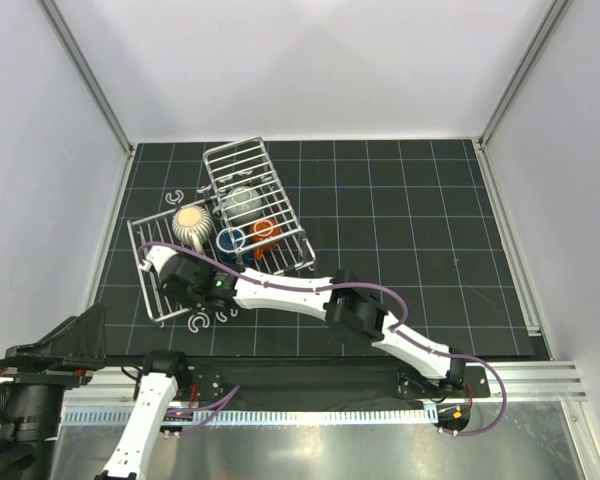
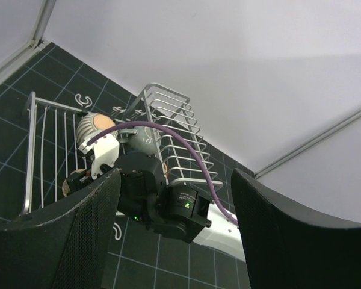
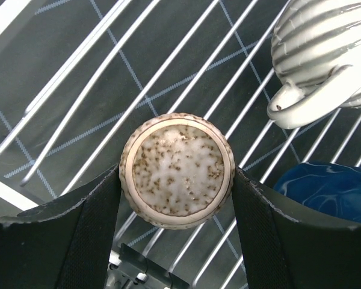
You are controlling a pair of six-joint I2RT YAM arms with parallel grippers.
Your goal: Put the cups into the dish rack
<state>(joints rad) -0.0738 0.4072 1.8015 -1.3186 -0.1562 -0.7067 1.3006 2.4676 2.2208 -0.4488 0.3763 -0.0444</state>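
Over dish rack slats: right hand clamped on speckled cup, apparently ready to lower it.
Left hand: apart, empty, standing clear.

Silver wire dish rack: flat tray joined to raised basket. Grey cup inside basket, blue cup and orange cup near it. Striped cream cup upside down on tray; speckled tan cup just above slats.

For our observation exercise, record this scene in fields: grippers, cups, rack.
left gripper: open, empty
right gripper: shut on tan cup, over the slats of the rack
cups in rack: striped cup, grey cup, blue cup, orange cup
hooks: white, on the table beside the rack
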